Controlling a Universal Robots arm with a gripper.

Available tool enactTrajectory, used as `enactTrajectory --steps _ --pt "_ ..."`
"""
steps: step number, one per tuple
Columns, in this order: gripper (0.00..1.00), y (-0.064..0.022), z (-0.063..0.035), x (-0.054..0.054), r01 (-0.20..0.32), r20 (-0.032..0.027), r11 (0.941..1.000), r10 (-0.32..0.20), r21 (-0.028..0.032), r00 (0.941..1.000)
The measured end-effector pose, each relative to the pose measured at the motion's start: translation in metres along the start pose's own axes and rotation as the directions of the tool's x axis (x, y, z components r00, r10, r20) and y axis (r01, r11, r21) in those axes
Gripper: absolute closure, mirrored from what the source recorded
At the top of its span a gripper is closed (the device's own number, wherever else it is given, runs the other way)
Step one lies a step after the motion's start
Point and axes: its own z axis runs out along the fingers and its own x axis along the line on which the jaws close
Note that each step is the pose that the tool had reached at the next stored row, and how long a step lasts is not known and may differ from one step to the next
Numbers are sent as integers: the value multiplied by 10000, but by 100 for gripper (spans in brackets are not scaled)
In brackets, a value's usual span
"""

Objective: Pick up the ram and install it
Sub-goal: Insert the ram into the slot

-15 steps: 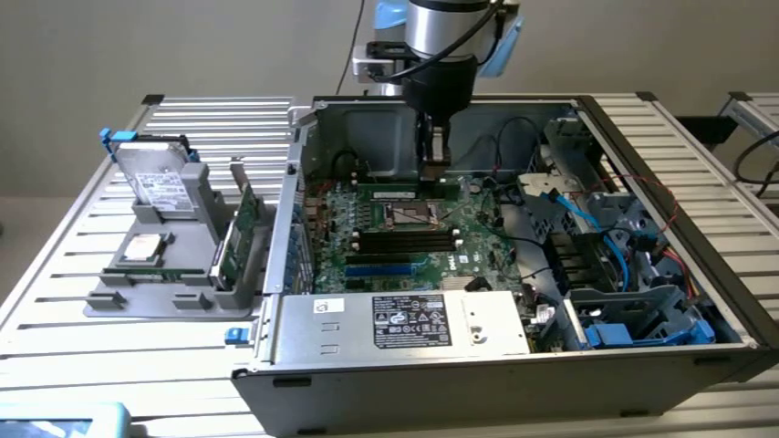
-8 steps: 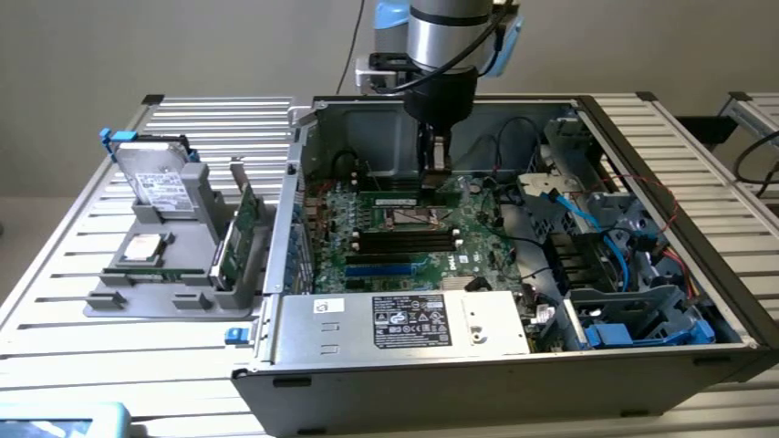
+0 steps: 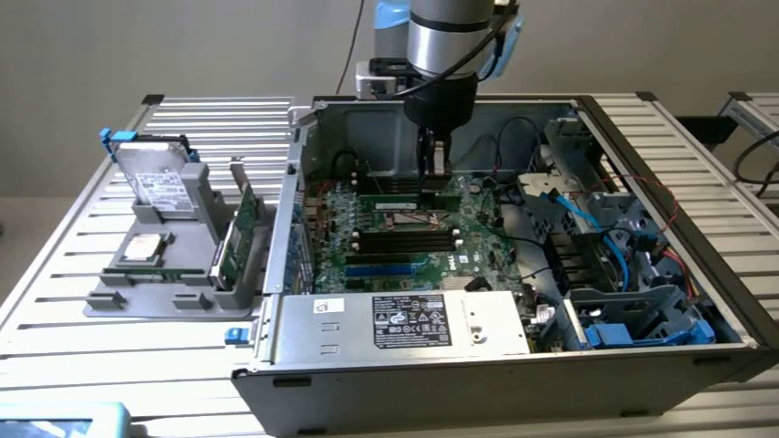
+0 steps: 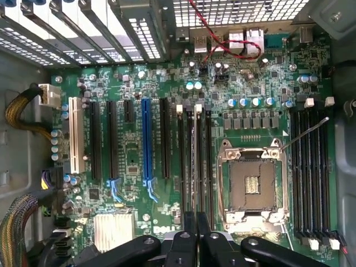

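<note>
The ram (image 3: 387, 190) is a thin green strip lying level under my gripper (image 3: 432, 173), which is shut on its top edge inside the open computer case (image 3: 292, 173). It hangs low over the green motherboard (image 3: 402, 260), by the slots between the processor socket and the blue slot. In the wrist view my gripper (image 4: 194, 239) is shut. From between its black fingers (image 4: 181, 245) the ram (image 4: 194, 161) runs edge-on as a dark line along the long black slots (image 4: 182, 167) beside the processor socket (image 4: 253, 183).
A second bank of black slots (image 4: 311, 167) lies past the socket. The power supply (image 3: 402, 319) fills the case's front, with cables and drive bays (image 3: 608, 265) toward the exterior view's right. Left of the case, a grey tray (image 3: 159, 292) holds a hard drive (image 3: 152, 178) and a green expansion card (image 3: 250, 219).
</note>
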Motion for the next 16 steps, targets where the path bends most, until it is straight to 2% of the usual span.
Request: enactTrajectory --steps 6,10,16 --pt "88 -2 71 -4 -1 -89 10000 1 12 10000" --pt "88 -2 100 -6 -6 -149 9999 8 101 9999" --pt "88 -2 157 -3 -3 -230 9999 6 108 9997"
